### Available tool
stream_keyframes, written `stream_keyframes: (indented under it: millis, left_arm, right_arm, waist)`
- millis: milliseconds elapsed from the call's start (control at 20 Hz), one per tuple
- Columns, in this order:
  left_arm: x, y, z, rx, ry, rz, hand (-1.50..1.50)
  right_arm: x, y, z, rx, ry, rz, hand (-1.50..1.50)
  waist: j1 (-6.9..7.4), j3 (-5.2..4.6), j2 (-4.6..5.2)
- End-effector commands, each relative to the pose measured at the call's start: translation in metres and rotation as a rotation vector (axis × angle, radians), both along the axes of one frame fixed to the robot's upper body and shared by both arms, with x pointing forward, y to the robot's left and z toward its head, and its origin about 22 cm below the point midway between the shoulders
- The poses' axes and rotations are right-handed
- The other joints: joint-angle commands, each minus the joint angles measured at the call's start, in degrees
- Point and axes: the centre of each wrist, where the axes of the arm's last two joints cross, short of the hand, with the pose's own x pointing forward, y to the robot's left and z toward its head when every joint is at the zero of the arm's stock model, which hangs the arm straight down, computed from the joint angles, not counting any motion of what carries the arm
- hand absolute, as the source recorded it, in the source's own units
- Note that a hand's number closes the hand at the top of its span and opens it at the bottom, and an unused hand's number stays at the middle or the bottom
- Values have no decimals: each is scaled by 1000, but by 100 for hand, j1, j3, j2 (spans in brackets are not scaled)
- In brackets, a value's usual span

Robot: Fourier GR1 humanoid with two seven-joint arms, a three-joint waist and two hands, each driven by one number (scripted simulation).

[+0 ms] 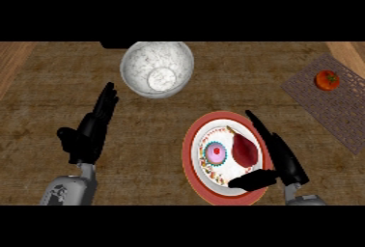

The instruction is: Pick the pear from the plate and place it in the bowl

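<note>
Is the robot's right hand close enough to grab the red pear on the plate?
Probably yes. The right hand is open right beside the pear, fingers along one side and thumb below it. Nothing lies between them on the plate, so closing looks possible.

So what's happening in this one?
The robot's right hand is open beside a dark red pear, fingers along the fruit's right side and thumb below it, not yet closed on it. The pear lies on a red-rimmed plate. The white marbled bowl sits further up the counter to the left, with nothing in it. The left hand rests open at the left. A tomato sits on a mat at the far right.
</note>
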Motion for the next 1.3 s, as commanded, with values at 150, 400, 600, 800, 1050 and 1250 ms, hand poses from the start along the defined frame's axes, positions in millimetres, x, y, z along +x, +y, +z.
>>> stream_keyframes:
  millis: [150, 400, 600, 800, 1050, 1250]
  left_arm:
    - [-17, 2, -13, -2, 1, -1, 0]
    - [-17, -5, 16, -15, -1, -16, 0]
    - [-9, -6, 1, 5, -2, 11, 0]
    - [13, -3, 10, -13, 3, -2, 0]
    - [-10, 11, -8, -8, 10, -11, 0]
    - [-4, 5, 6, 12, -3, -2, 0]
  right_arm:
    - [7, 11, -25, -30, 2, -8, -150]
    - [8, -14, -39, -204, 23, -64, -150]
    - [6, 2, -43, -233, 36, -32, -150]
    - [36, -2, -50, -192, 73, 14, -150]
    - [26, 8, -73, -302, -11, 192, 150]
    - [30, 33, -55, -313, -27, 223, 150]
  waist:
    - [9, 0, -2]
    - [23, 1, -7]
    - [-1, 0, -3]
    - [5, 1, 3]
    - [51, 2, 9]
    - [16, 0, -2]
